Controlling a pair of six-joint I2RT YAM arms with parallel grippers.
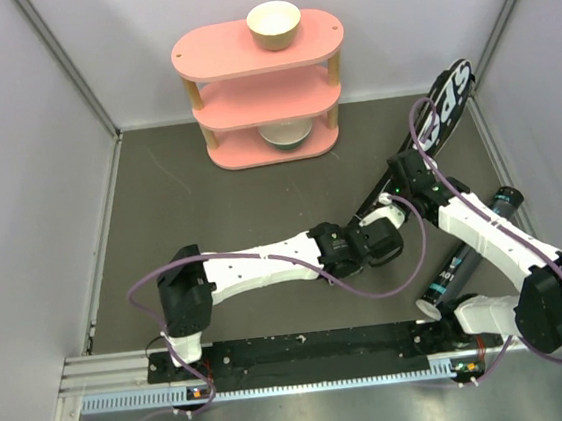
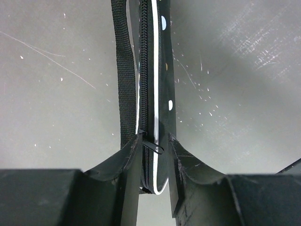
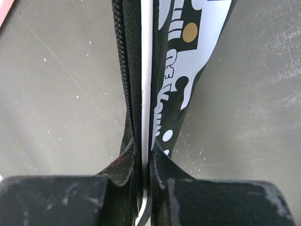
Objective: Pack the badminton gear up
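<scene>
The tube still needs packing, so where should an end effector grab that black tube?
Grip the black tube on its labelled middle, coming straight down and closing across its width. It lies flat and diagonal on the table, and the right arm crosses above its far half, so that nearer stretch looks freest.

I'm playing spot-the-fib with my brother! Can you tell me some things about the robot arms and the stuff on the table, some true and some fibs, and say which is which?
1. The right gripper is pinching the long black bag. True.
2. The black tube stands upright on the pink shelf. False: it lies on the table, away from the shelf.
3. A cream bowl sits on the shelf's top tier. True.
4. The shelf's bottom tier holds nothing. False: a second bowl sits there.
</scene>
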